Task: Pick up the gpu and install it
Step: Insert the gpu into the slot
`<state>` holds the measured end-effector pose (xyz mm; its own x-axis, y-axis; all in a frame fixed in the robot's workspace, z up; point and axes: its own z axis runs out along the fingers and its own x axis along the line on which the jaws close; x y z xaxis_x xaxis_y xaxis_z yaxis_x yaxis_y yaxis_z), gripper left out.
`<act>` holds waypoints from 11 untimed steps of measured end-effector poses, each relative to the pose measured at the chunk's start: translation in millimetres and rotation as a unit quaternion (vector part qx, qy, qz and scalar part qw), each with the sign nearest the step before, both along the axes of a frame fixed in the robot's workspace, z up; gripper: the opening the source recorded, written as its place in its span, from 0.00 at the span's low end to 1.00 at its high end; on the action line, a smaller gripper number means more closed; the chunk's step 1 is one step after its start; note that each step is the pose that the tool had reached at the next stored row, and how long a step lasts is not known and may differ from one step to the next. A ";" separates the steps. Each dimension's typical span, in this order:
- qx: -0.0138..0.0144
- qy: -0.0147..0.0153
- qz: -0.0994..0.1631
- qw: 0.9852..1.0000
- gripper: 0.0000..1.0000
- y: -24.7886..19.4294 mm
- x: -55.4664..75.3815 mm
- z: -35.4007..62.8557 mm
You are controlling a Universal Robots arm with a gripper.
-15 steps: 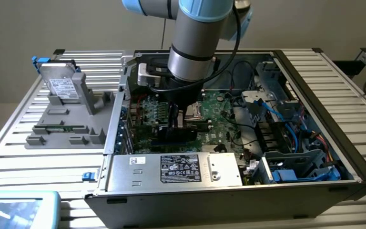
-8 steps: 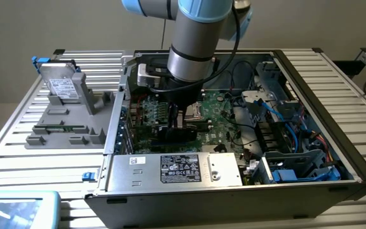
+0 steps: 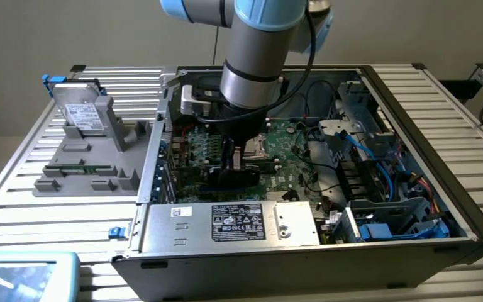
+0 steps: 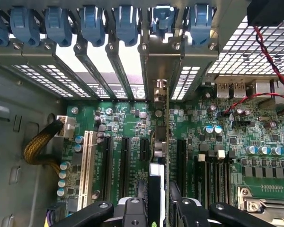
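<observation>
Exterior view: arm (image 3: 254,56) reaches down into the open PC case (image 3: 409,157), which lies on its side on the slatted table (image 3: 23,189). Tool (image 3: 234,162) sits low over the motherboard (image 3: 288,173), near the expansion slots toward the exterior view's left side of the case. A dark object is under the tool there, too hidden to read from this angle. PSU (image 3: 229,223) with its label sits along the near edge of the case. Blue SATA cables (image 3: 367,148) and a drive cage (image 3: 388,220) are on the exterior view's right. Outside the case, on the exterior view's left, a grey fixture (image 3: 90,163) stands on the table with a hard drive (image 3: 80,113) propped upright in it.

Wrist view: tool (image 4: 158,205) is clamped on the gpu (image 4: 162,156), fingers (image 4: 135,210) pressed on either side of the thin card. Card is edge-on, upright, running straight away from the camera between the black PCIe slots (image 4: 123,163), with the white slot (image 4: 87,168) further off to the side. Its silver bracket (image 4: 161,92) meets the rear slot openings, lined up under the row of blue latches (image 4: 128,23). Cannot tell whether the card edge is fully seated in its slot. A braided yellow cable (image 4: 38,149) loops by the case wall.
</observation>
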<state>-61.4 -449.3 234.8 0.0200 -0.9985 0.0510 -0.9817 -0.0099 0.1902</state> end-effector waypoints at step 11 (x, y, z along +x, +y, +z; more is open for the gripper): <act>0.000 0.000 0.000 1.000 0.28 -0.1 0.5 -0.5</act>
